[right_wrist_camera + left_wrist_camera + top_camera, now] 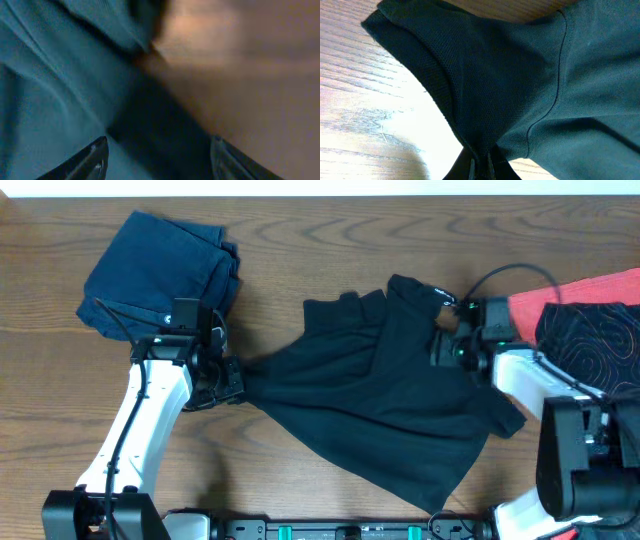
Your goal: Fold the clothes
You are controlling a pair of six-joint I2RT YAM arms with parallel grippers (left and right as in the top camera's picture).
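1. Centre of frame: black shirt, rumpled and partly spread on the counter, with one tip drawn out to the left.
2. Handling, judged: light, limp knit with no stiffness. It will sag and drag, and is not fragile. Best taken at hems, seams or corners, where the cloth is doubled.
3. Left end effector: closed on the shirt's left tip. The wrist view shows cloth pinched between the pads.
4. Right end effector: at the shirt's upper right edge, fingers wide apart over cloth, nothing gripped.
5. Upper left: folded navy garment, just beside the left arm.
6. Right edge: red garment and patterned garment, close to the right arm. A sweep that way could snag them.
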